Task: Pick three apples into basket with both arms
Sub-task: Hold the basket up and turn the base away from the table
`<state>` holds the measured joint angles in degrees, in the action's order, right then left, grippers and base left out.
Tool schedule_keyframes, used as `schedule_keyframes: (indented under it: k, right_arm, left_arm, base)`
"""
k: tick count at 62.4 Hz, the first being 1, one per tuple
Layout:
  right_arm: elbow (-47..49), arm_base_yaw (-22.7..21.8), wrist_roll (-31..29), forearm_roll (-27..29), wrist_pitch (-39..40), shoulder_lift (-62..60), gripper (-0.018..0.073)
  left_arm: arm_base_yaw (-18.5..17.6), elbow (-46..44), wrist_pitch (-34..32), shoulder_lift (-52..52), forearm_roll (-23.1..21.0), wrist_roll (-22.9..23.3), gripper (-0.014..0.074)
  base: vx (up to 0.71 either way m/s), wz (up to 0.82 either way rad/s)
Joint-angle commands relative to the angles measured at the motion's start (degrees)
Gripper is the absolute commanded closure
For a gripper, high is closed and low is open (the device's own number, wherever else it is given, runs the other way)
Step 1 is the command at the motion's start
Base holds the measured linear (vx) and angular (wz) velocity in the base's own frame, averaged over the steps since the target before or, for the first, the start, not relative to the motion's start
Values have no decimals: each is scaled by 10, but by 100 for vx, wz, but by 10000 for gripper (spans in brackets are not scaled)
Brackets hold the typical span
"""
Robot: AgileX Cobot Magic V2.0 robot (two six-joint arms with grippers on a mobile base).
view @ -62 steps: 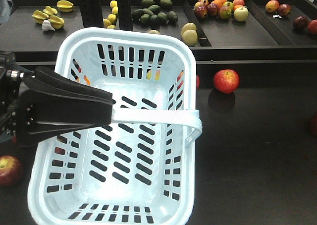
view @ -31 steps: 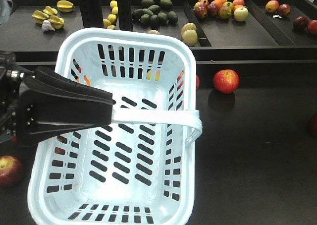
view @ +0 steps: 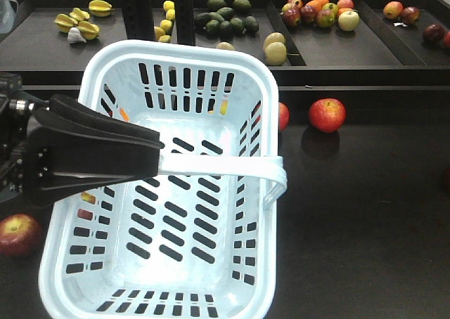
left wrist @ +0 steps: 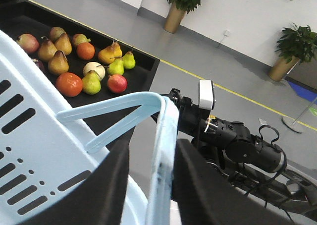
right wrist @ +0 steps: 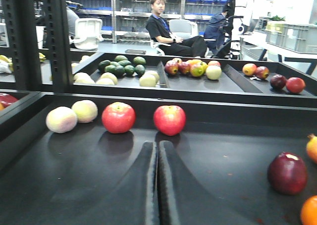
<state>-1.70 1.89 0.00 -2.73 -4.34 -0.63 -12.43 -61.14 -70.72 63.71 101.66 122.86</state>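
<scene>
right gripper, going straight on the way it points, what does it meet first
Probably the right-hand red apple of the pair ahead of the right gripper, only bare black surface between; depth is unclear.

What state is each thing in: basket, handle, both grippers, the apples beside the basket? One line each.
basket: empty
handle: swung up over the basket
left gripper: shut on the handle
right gripper: shut, holding nothing
near apple: lying on the dark surface, outside the basket
far apple: lying on the dark surface, outside the basket
</scene>
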Motion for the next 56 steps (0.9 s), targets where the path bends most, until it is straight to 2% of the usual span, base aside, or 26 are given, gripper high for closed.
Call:
schedule_keyframes:
  k: [1, 27, 56]
  right_arm:
    - [-6, -1, 0, -2, 43, -5, 563]
    - [-6, -1, 0, -2, 43, -5, 563]
    - [-6, -1, 0, -1, 43, -5, 563]
  left_arm:
    - [-1, -16, 14, -12, 25, -2, 604]
    - [-1, -16, 15, -12, 25, -2, 604]
    - [-1, -16, 15, -12, 25, -2, 604]
  base:
    - [-4, 9]
    - [-7, 19]
    - [-9, 36]
